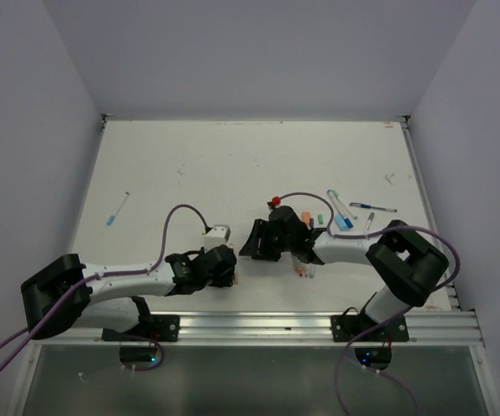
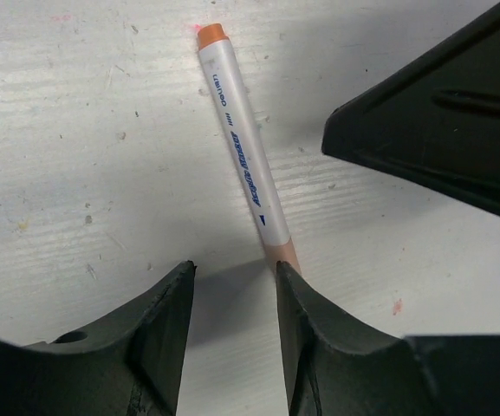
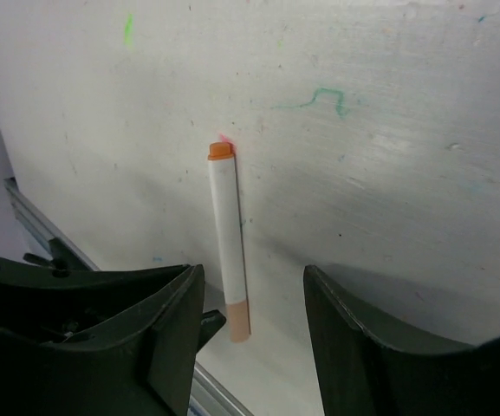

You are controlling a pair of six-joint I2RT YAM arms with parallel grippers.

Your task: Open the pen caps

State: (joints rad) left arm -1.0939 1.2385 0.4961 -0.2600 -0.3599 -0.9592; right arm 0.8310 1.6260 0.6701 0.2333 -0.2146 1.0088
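A white pen (image 2: 243, 139) lies flat on the table, with a small orange plug (image 2: 212, 35) at its far end and a pale orange cap (image 2: 282, 253) at its near end. My left gripper (image 2: 232, 270) is open and empty. The cap end lies against the outside tip of its right finger (image 2: 306, 303). The same pen (image 3: 228, 225) shows in the right wrist view, its cap (image 3: 238, 320) pointing at me. My right gripper (image 3: 251, 273) is open and empty just short of it. In the top view the two grippers (image 1: 230, 260) (image 1: 254, 243) face each other closely.
Loose orange caps (image 1: 301, 271) lie beside my right forearm. Light blue pens (image 1: 343, 215), a green cap (image 1: 321, 218) and a dark blue pen (image 1: 373, 207) lie behind it. Another pen (image 1: 117, 211) lies far left. A white block (image 1: 218, 231) is part of my left gripper. The metal rail (image 1: 267, 325) edges the front.
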